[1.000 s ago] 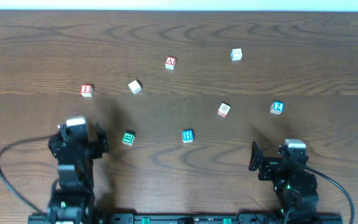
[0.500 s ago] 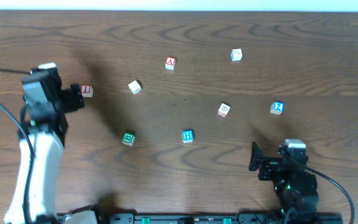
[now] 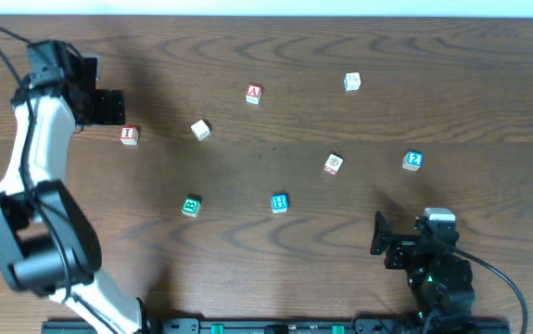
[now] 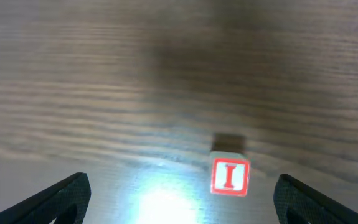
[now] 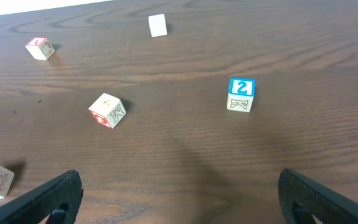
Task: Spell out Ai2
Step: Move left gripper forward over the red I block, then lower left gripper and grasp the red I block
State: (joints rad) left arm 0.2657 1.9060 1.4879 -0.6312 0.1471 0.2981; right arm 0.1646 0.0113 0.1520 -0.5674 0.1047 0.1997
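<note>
Left gripper [image 4: 180, 186] spread wide and above the table, red I block [image 4: 230, 176] sitting on the table below its fingertips, off-centre, touching neither finger.

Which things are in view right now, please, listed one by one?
I block: one, red, far left.
A block: one, red, top centre.
2 block: one, blue, right side.
H block: one, blue, centre.
green block: one, green, lower left.
white block: one, white, upper left.
second white block: one, white, top right.
tilted block: one, white and red, right of centre.
table: one, brown wood.
left gripper: one, black, open, top left.
right gripper: one, black, open, bottom right.
</note>
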